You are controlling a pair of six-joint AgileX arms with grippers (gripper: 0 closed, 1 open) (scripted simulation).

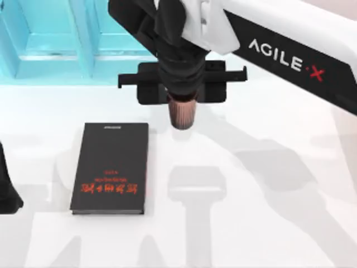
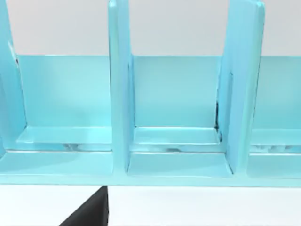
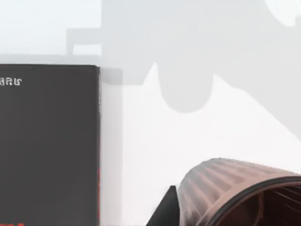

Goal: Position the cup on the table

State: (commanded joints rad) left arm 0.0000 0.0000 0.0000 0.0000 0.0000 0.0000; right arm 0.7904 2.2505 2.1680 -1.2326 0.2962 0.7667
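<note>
Right gripper [image 1: 183, 99] pinches the small ribbed copper-brown tumbler cup [image 1: 183, 114] by its upper part, holding it above the glossy white table [image 1: 268, 223], just right of the flat black book with red lettering [image 1: 110, 167]. Turquoise shelf unit [image 2: 178, 117] behind. Left arm parked at the table's left edge.

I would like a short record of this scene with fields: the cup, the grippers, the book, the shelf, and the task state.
cup: reddish-brown ribbed cup, held in the right gripper above the table, to the right of the book's far end
right gripper: right gripper shut on the cup, over the middle of the table's far part
left gripper: left gripper parked at the table's left edge
book: black book with red lettering, lying flat, apart from the cup
shelf: turquoise shelf unit along the far left edge
task state: cup not yet released
</note>
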